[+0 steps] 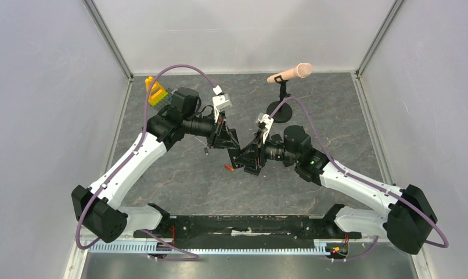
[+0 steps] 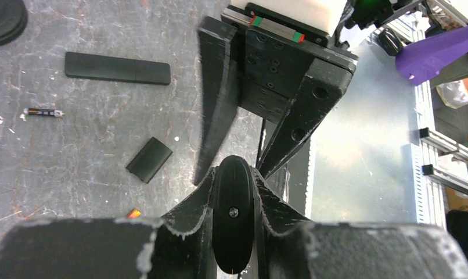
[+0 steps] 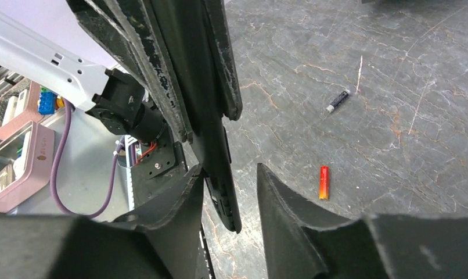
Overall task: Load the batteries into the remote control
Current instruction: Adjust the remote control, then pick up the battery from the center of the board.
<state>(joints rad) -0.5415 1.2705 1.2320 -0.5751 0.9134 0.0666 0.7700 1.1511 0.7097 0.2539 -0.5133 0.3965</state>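
Note:
My left gripper (image 2: 234, 174) is shut on the remote control (image 2: 234, 232), a slim black bar that this view shows end-on, with a screw in its oval end. It is held off the table. The remote's free end (image 3: 227, 203) hangs between my right gripper's (image 3: 230, 168) fingers, against one of them, with a gap to the other. Both grippers meet mid-table (image 1: 237, 150). A red-orange battery (image 3: 323, 182) and a dark battery (image 3: 338, 100) lie on the table. A small black cover (image 2: 149, 159) lies loose there too.
A second slim black bar (image 2: 117, 68) lies flat beyond the cover. A black stand (image 1: 283, 110) carrying a peach-coloured rod (image 1: 290, 74) is at the back. A yellow block (image 1: 156, 92) sits in the back left corner. Grey walls enclose the table.

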